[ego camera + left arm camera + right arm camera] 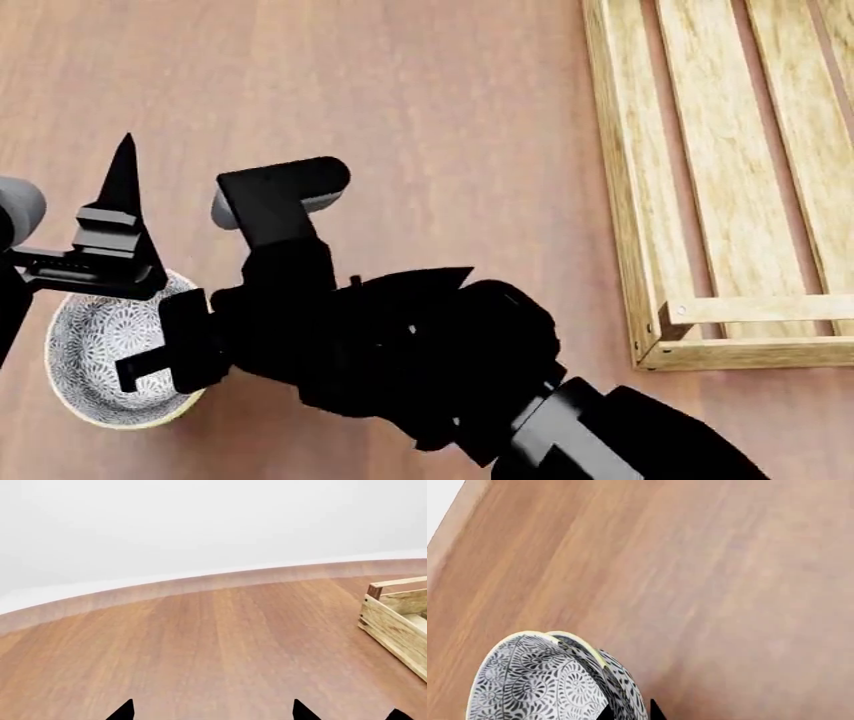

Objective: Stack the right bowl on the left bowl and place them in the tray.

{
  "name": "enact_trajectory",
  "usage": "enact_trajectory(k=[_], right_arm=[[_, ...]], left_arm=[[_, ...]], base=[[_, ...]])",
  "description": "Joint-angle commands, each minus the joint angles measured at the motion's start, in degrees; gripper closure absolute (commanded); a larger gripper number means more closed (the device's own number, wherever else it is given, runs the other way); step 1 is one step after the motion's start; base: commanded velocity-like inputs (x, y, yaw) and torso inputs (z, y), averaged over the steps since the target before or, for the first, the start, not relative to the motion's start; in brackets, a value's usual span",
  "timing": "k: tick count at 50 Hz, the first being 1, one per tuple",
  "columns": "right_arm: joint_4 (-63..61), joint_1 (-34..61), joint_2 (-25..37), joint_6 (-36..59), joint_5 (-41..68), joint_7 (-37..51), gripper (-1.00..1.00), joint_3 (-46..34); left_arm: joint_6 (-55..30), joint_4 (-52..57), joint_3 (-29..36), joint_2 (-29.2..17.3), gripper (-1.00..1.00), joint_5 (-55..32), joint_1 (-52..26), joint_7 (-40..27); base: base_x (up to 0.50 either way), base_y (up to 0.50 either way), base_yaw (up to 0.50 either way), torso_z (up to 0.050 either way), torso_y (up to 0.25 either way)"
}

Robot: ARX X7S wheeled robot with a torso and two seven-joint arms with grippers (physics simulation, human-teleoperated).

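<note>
Two patterned grey-and-white bowls with pale yellow rims sit nested in the right wrist view. In the head view the stack shows at the lower left, partly hidden by my arms. My right gripper is shut on the stack's wall, one fingertip inside and one outside. My right arm reaches across to it. My left gripper is open and empty, with its fingertips wide apart over bare table. One of its fingers points up just beyond the bowls. The light-wood slatted tray lies at the right and holds nothing.
The brown wooden table fills the view between the bowls and the tray. Its curved far edge shows in the left wrist view, with a corner of the tray to one side.
</note>
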Motion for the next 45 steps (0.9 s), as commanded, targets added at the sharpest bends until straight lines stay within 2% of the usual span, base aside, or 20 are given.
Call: enact_trajectory(k=[1,5,12,18,23,28,38,45], right_arm=[[18.2,11.1,-3.2,-1.8,-0.4,-5.1,1.0,3.2],[25.5,14.4,-4.8,-3.2,0.1,-6.9,1.0,1.4],[34.3,23.4,-4.9,-5.3,11.6,-8.1,1.0,-8.2],[41.6,27.5,-4.8,-6.4,19.9,-6.9,1.0,-14.2],[41.6,29.5,-2.2,-8.9,28.7,-3.8,1.0,-20.4],[41.6,31.3,0.6,-12.7,42.3,-1.5,1.0,-31.8],[41.6,33.6,3.9,-18.6,77.1,-0.5,1.0,-63.1],[41.6,33.2,6.3,-20.8,89.5,1.5,1.0,-73.2]], left_arm=[[0.7,-0.6,0.1,-0.3,-1.0,0.1,0.1,0.2],[0.7,-0.7,0.1,-0.3,-1.0,0.0,-0.1,0.1],[0.7,-0.6,0.1,-0.6,-1.0,-0.1,-0.1,0.1],[0.8,-0.3,-0.4,-0.7,-1.0,-0.5,0.2,0.0],[1.2,-0.5,0.1,-0.6,-1.0,-0.5,0.5,0.2],[1.2,-0.8,0.4,-0.7,-1.0,-0.4,0.3,0.3],[1.7,-1.3,0.6,-0.9,-1.0,-0.3,0.6,0.3],[2.1,-1.8,1.1,-0.9,-1.0,0.0,0.7,0.4]], base=[[0.0,0.0,0.0,0.0,0.0],[0.0,0.0,0.0,0.0,0.0],[0.0,0.0,0.0,0.0,0.0],[0.0,0.0,0.0,0.0,0.0],[0.0,0.0,0.0,0.0,0.0],[0.0,0.0,0.0,0.0,0.0],[0.0,0.0,0.0,0.0,0.002],[0.0,0.0,0.0,0.0,0.0]])
